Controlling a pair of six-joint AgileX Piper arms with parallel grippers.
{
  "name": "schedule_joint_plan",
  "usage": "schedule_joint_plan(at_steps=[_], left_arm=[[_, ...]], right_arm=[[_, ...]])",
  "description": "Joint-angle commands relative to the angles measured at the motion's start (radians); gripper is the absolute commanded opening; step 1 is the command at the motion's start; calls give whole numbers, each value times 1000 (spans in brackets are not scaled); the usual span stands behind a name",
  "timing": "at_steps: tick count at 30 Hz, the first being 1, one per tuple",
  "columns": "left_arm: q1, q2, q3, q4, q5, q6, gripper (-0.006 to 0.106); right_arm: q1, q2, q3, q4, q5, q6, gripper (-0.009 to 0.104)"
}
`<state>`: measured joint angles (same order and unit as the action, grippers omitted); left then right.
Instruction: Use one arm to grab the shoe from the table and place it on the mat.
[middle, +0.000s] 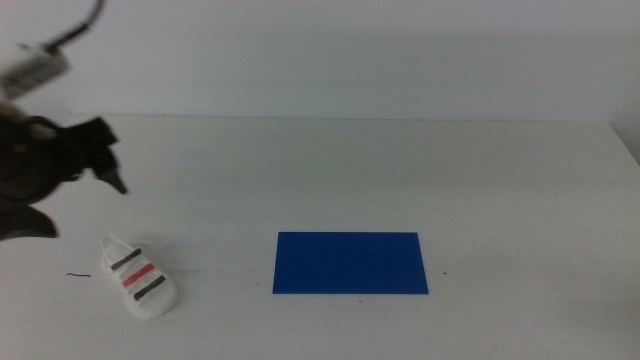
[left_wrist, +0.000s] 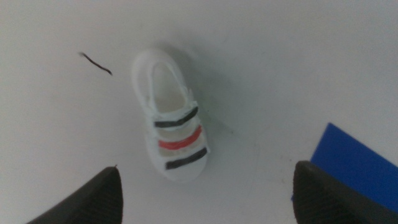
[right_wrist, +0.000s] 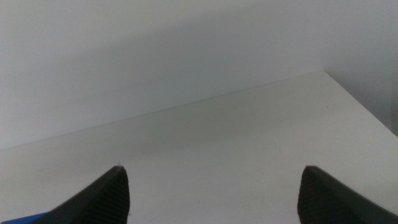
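Note:
The white shoe (middle: 138, 279) with a red middle strap and two dark outer straps lies on the white table (middle: 400, 170) at the front left. The blue mat (middle: 350, 263) lies flat to its right, apart from it. My left gripper (middle: 105, 160) hangs above and behind the shoe at the left side, jaws open and empty. In the left wrist view the shoe (left_wrist: 171, 127) lies between and beyond the open jaws of the left gripper (left_wrist: 205, 193), with a corner of the mat (left_wrist: 354, 158) beside it. My right gripper (right_wrist: 211, 193) is open and empty over bare table, out of the middle view.
A short dark thread (middle: 76, 275) lies on the table left of the shoe; it also shows in the left wrist view (left_wrist: 96, 62). The table's far edge (middle: 400, 119) meets a plain wall.

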<state>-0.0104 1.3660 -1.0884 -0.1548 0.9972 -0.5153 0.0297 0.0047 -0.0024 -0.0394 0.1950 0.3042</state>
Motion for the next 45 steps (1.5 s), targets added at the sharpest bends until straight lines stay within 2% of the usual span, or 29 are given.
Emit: schedule_joint_plan(at_steps=[1,7,22,24,25,27,31,32,34,35,36,45], left_arm=[[-22,90,-35,14,0,-72,94],[-28,268,-40,-2,-10,-138,94],[-29,469,-40,18,-150,-140,91],[-29,472,-40,25,-155,-140,84],[-29,470,-40,25,-155,-140,77],[-33,466,-40,17,-153,-140,57],[-61,458,-51,-53,-133,-147,10],[-73,458,-63,-64,-120,-147,1],[-122,458,-120,-44,-68,-195,-2],[-253,466,-259,21,28,-319,-2],[-288,472,-298,31,42,-349,-2],[-553,676,-653,38,183,-500,-2]], right_arm=[[2,-5,2,-9,-9,-4,79],[2,-5,2,-9,-9,-4,79],[2,-5,2,-9,-9,-4,79],[2,-5,2,-9,-9,-4,79],[2,-5,2,-9,-9,-4,79],[2,-5,2,-9,-9,-4,79],[2,-5,2,-9,-9,-4,79],[2,-5,2,-9,-9,-4,79],[2,-5,2,-9,-9,-4,79],[2,-5,2,-9,-9,-4,79],[2,-5,2,-9,-9,-4,79],[2,-5,2,-9,-9,-4,79]])
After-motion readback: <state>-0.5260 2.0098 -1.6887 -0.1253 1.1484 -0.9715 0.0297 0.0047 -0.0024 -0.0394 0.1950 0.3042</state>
